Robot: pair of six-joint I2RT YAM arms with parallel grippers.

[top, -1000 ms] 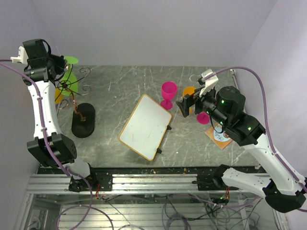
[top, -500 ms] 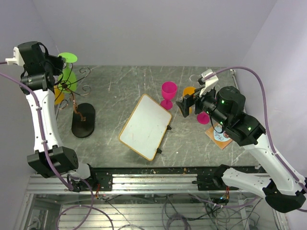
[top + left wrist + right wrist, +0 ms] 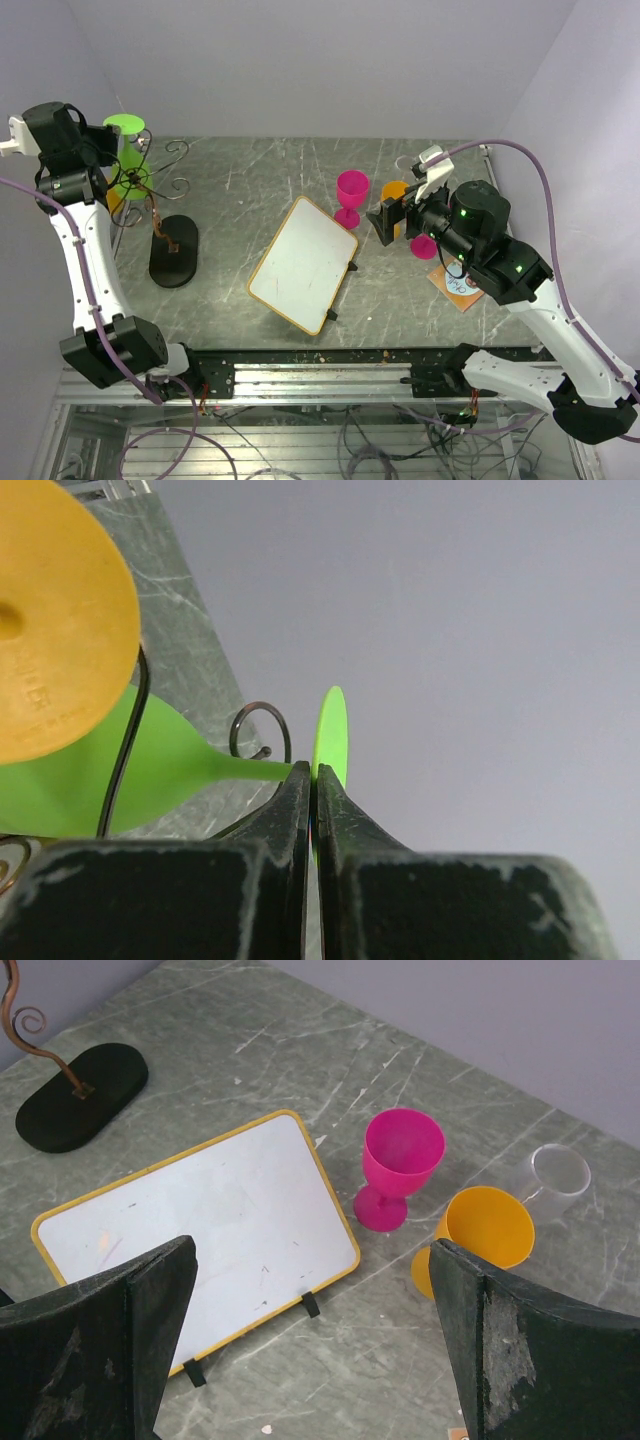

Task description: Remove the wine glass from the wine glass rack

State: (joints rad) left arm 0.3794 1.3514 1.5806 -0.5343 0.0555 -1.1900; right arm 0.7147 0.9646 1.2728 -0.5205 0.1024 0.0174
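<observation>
The wine glass rack [image 3: 173, 250] stands at the left on its black oval base, its scrolled wire arms [image 3: 176, 150] above. A green wine glass [image 3: 134, 172] lies tilted among the arms, its round foot [image 3: 125, 123] raised toward the back. My left gripper [image 3: 100, 145] is shut on the rim of its foot, as the left wrist view [image 3: 312, 775] shows, with the green bowl [image 3: 120, 775] to the left and a wire curl [image 3: 260, 730] behind. An orange glass [image 3: 50, 630] hangs on the rack. My right gripper [image 3: 385, 220] is open and empty over the table [image 3: 312, 1250].
A yellow-framed whiteboard [image 3: 303, 263] lies mid-table. A pink glass [image 3: 351, 195], an orange glass [image 3: 393, 195] and a second pink glass [image 3: 425, 245] stand near the right gripper. A clear glass [image 3: 555, 1175] lies behind them. A card [image 3: 455, 285] lies at the right.
My left gripper has moved up and to the left with the green glass, whose foot has gone leftward. The right arm has not moved.
</observation>
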